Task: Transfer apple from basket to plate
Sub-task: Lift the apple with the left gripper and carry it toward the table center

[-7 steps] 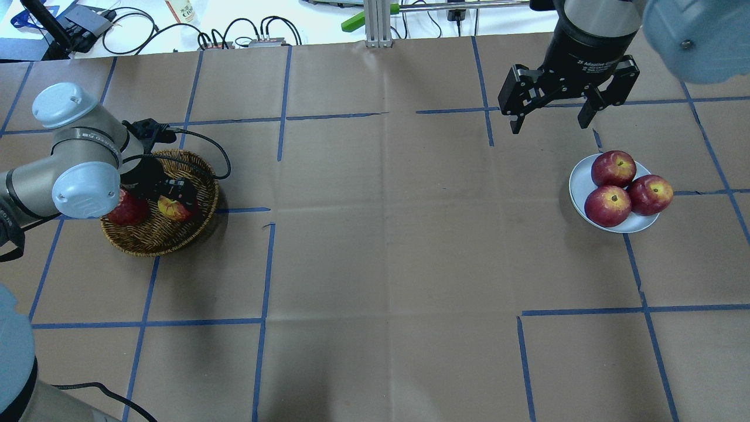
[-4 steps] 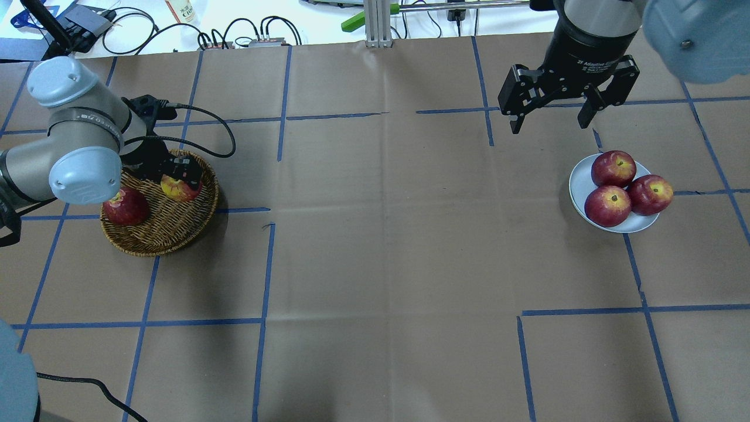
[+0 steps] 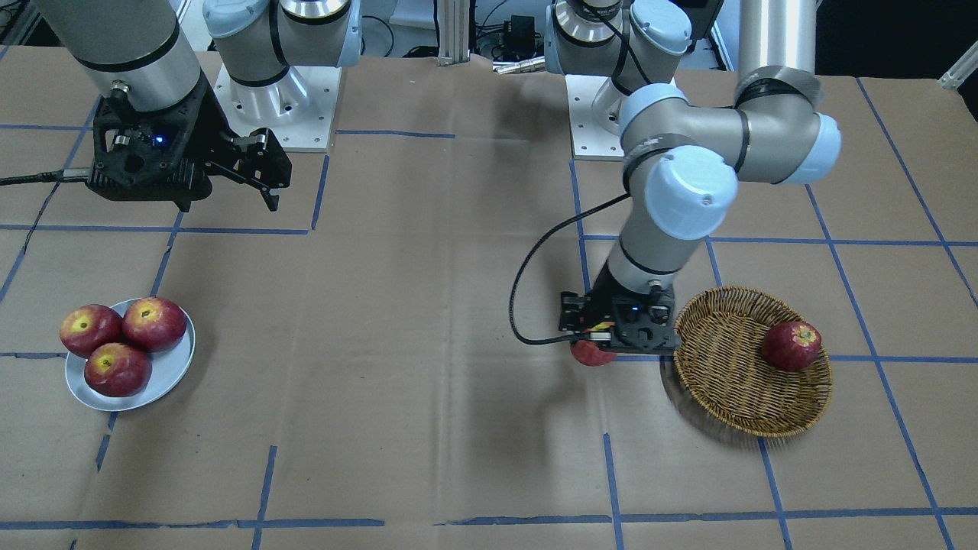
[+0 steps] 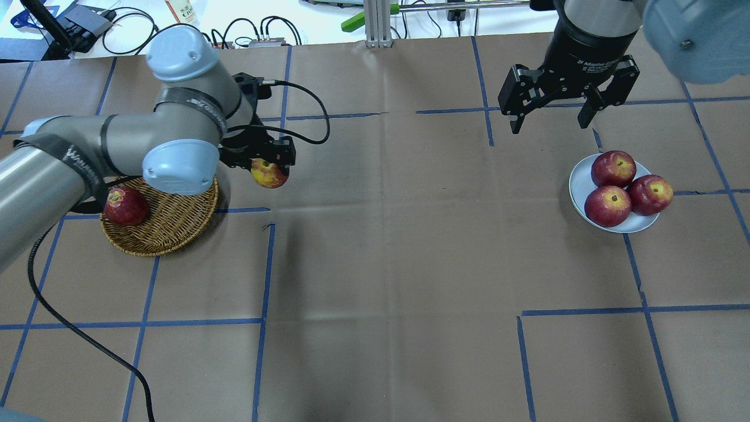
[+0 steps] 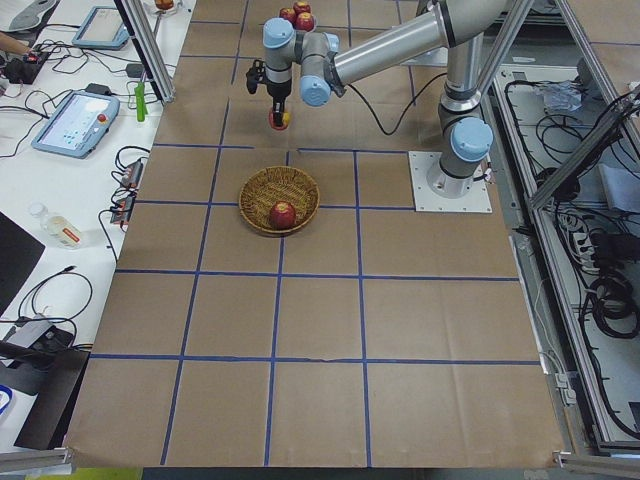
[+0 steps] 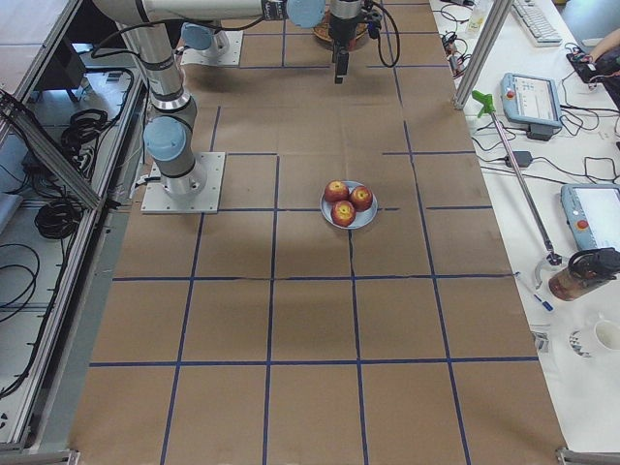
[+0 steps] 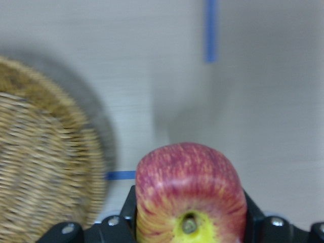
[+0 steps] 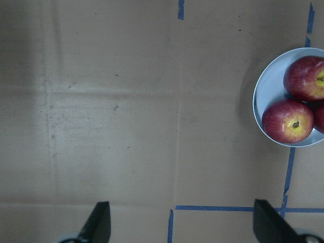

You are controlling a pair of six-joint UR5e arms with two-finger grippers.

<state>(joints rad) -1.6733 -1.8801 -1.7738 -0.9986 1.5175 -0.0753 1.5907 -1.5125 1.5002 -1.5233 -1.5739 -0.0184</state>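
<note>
My left gripper (image 4: 270,169) is shut on the apple (image 4: 268,174), a streaky pinkish-red one with a yellow stem hollow, and holds it in the air just right of the basket (image 4: 170,225). The apple fills the bottom of the left wrist view (image 7: 188,190), with the basket's rim (image 7: 45,167) to its left. In the front view only the apple's underside (image 3: 594,356) shows under the gripper (image 3: 620,336). The pale blue plate (image 4: 580,184) sits far right with three deeper-red apples on it. My right gripper (image 4: 549,111) is open and empty, up beyond the plate.
A dark red apple (image 4: 125,206) lies in the basket's left part. The three apples (image 3: 122,336) crowd the plate (image 3: 172,378). Blue tape lines grid the brown paper table. Cables and devices lie along the far edge (image 4: 176,29).
My left gripper has lifted the apple out of the basket and carried it right, past the rim. The left arm swung over the basket. The right arm has not moved.
</note>
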